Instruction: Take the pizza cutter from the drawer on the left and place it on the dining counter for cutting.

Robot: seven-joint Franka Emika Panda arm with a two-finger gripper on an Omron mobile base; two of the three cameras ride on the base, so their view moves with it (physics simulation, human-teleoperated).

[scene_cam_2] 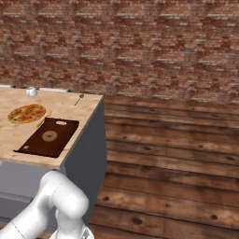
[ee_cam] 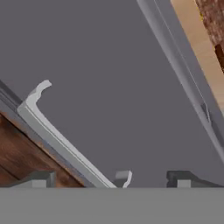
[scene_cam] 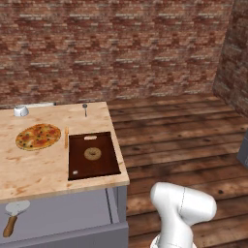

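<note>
The drawer [scene_cam: 72,215] under the left counter stands pulled out. The pizza cutter [scene_cam: 13,215] lies in its left end, grey wheel up and brown handle down. Above it is the light wooden dining counter [scene_cam: 43,169], also seen from the other side as the dining counter [scene_cam_2: 18,130]. In the hand view my gripper [ee_cam: 109,181] is open, close to the grey drawer front [ee_cam: 113,78]. The silver bar handle [ee_cam: 61,135] runs diagonally down between my two fingertips [ee_cam: 183,178]. Nothing is held.
On the counter lie a dark cutting board [scene_cam: 92,155], a pizza [scene_cam: 38,136], a thin orange stick [scene_cam: 66,137], a small metal spoon [scene_cam: 85,109] and a white cup [scene_cam: 20,111]. Wooden floor [scene_cam: 184,135] spreads to the right, with a brick wall behind.
</note>
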